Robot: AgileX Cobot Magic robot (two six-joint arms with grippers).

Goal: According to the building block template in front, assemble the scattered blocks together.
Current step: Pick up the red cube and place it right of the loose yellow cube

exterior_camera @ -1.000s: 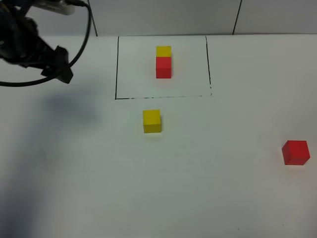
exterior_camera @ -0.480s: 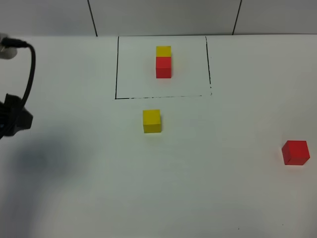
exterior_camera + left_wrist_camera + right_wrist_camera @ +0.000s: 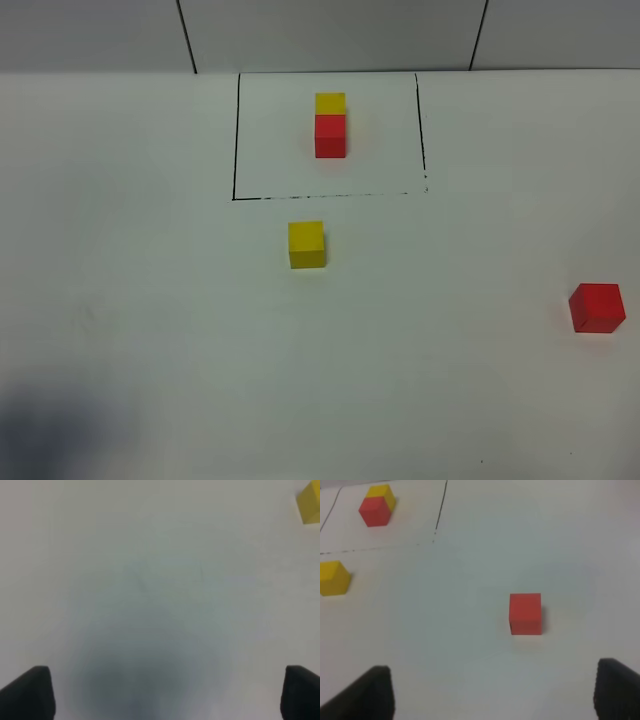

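The template, a yellow cube joined to a red cube [image 3: 330,126], sits inside a thin black drawn rectangle at the back of the table; it also shows in the right wrist view [image 3: 376,507]. The loose yellow cube [image 3: 307,244] lies just in front of the frame, also seen in the left wrist view [image 3: 311,503] and the right wrist view [image 3: 334,578]. The loose red cube [image 3: 597,307] lies at the right edge, ahead of my right gripper [image 3: 492,692], which is open and empty. My left gripper [image 3: 165,695] is open and empty over bare table. Neither arm shows in the exterior view.
The white table [image 3: 160,330] carries only the cubes and the drawn black frame line [image 3: 236,140]. A dark shadow [image 3: 55,435] lies at the front left corner. A grey wall with dark seams runs along the back.
The left arm, seen at the far left a second ago, has drawn back toward the front left and left the exterior view; only its shadow shows. The cubes have not moved.
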